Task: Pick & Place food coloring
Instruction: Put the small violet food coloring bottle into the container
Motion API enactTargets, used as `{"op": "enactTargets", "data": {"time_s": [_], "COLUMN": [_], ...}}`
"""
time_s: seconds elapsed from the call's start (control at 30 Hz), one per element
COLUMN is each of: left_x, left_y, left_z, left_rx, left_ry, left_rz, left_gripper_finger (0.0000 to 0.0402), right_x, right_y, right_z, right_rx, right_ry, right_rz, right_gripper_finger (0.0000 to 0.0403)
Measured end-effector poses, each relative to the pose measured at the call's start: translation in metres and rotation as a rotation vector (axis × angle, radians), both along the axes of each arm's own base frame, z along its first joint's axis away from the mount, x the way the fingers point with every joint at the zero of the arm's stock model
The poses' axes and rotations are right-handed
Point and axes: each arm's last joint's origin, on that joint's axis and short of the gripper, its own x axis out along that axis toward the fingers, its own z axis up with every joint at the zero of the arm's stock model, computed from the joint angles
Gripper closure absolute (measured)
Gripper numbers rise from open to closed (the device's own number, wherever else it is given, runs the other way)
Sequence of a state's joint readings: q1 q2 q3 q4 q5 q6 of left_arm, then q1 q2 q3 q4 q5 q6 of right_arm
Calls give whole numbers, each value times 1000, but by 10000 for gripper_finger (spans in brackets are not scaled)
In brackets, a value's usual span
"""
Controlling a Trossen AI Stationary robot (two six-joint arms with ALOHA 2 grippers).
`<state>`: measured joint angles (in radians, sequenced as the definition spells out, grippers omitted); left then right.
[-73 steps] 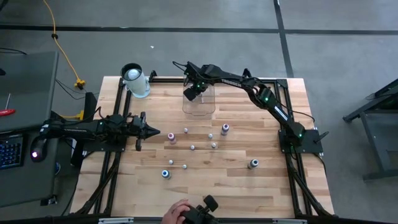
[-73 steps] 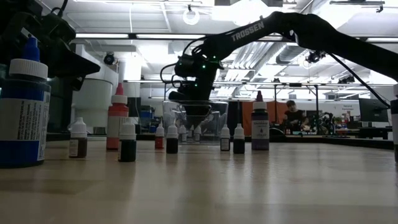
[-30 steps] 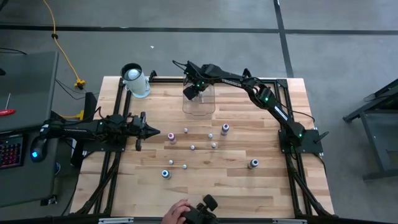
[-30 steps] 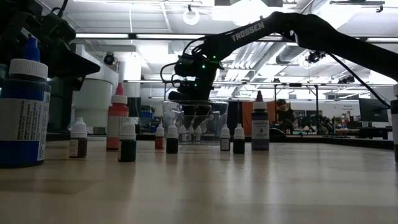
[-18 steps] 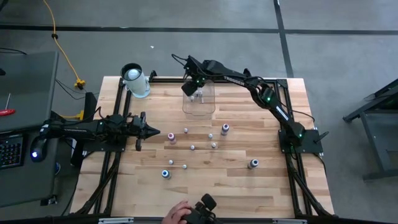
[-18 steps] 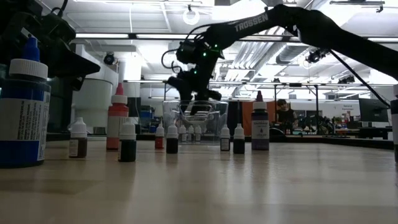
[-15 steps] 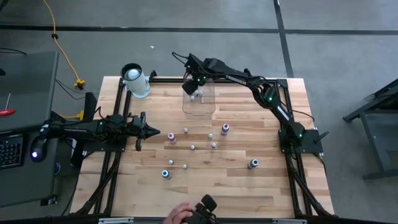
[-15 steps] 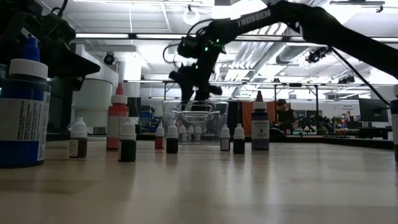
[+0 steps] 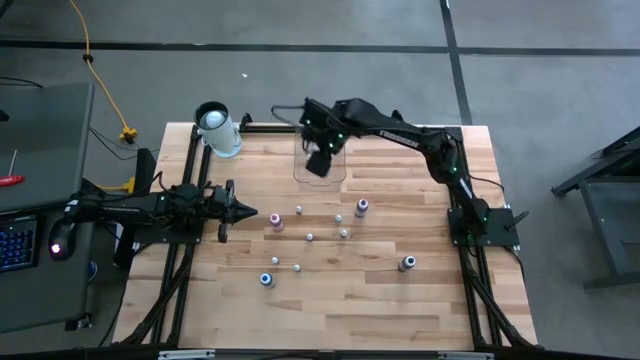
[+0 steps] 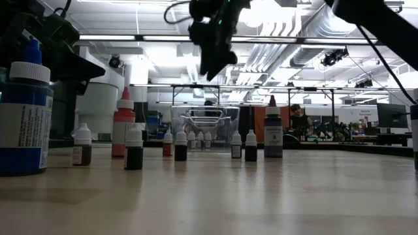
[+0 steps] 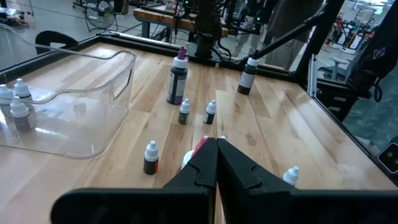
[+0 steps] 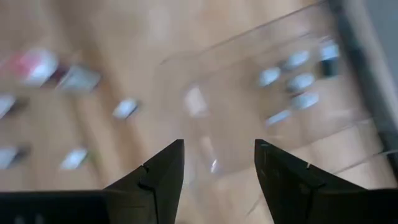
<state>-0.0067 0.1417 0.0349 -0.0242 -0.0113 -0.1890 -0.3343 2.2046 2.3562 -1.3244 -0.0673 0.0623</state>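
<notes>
Several tiny food coloring bottles (image 9: 310, 237) stand upright on the wooden table, among them a taller purple-topped one (image 9: 361, 207) and a blue one (image 9: 266, 279). More bottles (image 11: 18, 102) stand inside the clear plastic bin (image 9: 322, 172) at the far middle. My right gripper (image 9: 318, 160) hangs open high above the bin, with nothing between its fingers (image 12: 163, 174). In the low view it (image 10: 212, 65) is well over the bin's rim (image 10: 206, 109). My left gripper (image 9: 246, 213) waits shut at the table's left, pointing toward the bottles.
A big white cylinder (image 9: 218, 130) stands at the far left corner. A black frame (image 9: 190, 180) borders the tabletop. Bare wood lies along the near edge and at the right, around a lone bottle (image 9: 407, 263).
My right gripper has risen from inside the bin to well above its rim and has shifted slightly toward the table's near edge. The bottles on the table have kept their places. A person's hand at the near edge has gone out of view.
</notes>
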Motion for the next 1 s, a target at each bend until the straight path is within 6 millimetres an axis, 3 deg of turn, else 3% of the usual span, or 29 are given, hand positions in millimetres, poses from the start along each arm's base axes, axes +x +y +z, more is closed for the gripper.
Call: {"op": "enactTargets", "data": {"time_s": [0.3, 0.6, 0.8, 1.0], "left_x": [0, 0, 0, 0], "left_y": [0, 0, 0, 0], "left_z": [0, 0, 0, 0], "left_rx": [0, 0, 0, 0], "left_ry": [0, 0, 0, 0], "left_rz": [0, 1, 2, 2], "left_gripper_finger": [401, 401, 401, 401], "right_x": [-13, -22, -45, -81], "right_y": [66, 119, 161, 184], "right_z": [18, 36, 56, 47], "right_rx": [20, -13, -66, -87], "right_ry": [113, 121, 108, 158], "right_rz": [254, 302, 305, 205], "right_gripper_finger": [219, 220, 219, 219]}}
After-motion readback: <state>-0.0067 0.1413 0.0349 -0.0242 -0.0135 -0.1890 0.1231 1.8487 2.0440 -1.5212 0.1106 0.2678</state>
